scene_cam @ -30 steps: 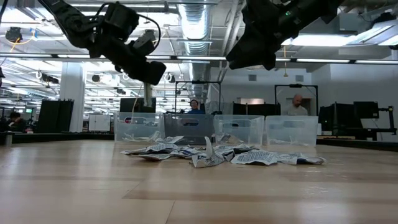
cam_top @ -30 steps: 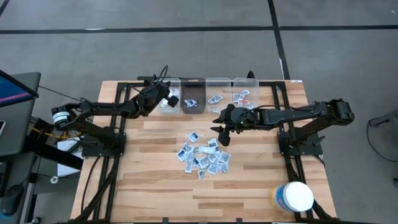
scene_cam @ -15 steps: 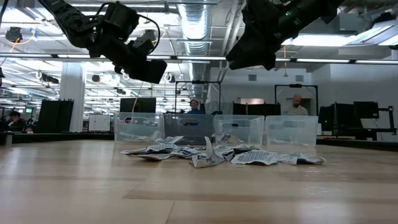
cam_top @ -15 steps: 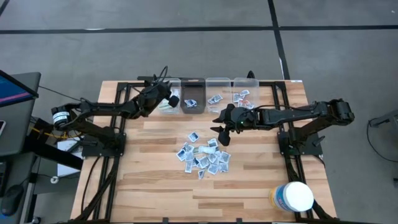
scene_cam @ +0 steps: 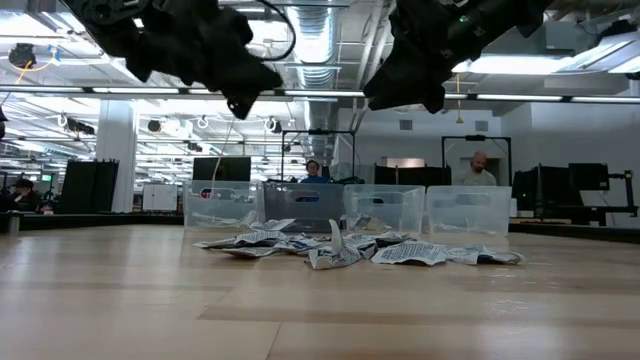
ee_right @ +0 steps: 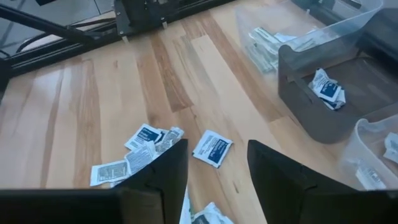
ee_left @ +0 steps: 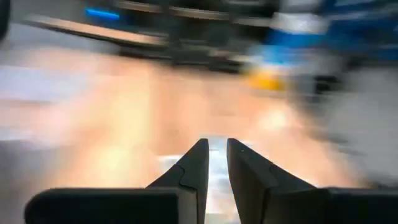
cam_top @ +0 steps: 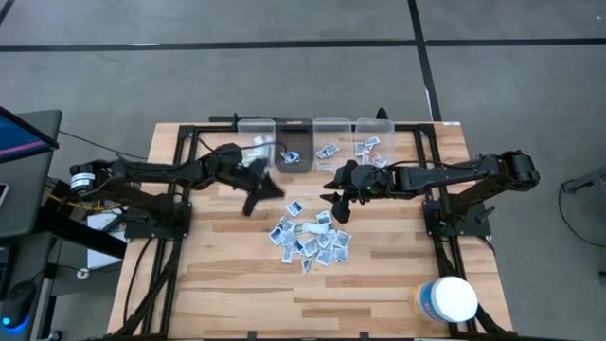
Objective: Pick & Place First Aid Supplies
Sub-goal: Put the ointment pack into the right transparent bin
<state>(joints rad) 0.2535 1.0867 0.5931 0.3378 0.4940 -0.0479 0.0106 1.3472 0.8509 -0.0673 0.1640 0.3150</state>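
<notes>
The first aid packets [cam_top: 308, 237] lie in a loose heap in the middle of the table, small white squares with blue print; they also show in the low view [scene_cam: 340, 248] and in the right wrist view [ee_right: 211, 149]. My left gripper [cam_top: 258, 192] hangs in the air just left of the heap, and its fingers [ee_left: 217, 163] stand a narrow gap apart with nothing between them. My right gripper [cam_top: 337, 205] hovers open and empty above the heap's far right edge [ee_right: 217, 167]. More packets lie in the bins along the far edge.
Four small bins [cam_top: 312, 142] stand in a row at the far edge: a clear one with pale strips [ee_right: 273, 43], a dark grey one [ee_right: 336, 93] and two more clear ones. A large white tub with a blue and white label [cam_top: 445, 299] stands at the near right corner. People sit in the room behind.
My left gripper held a pale strip hanging over the leftmost bin; half a second later the strip was gone from it. The gripper has since swung quickly away from the bins, toward the near edge and rightward, up to the heap. The right arm has kept still.
</notes>
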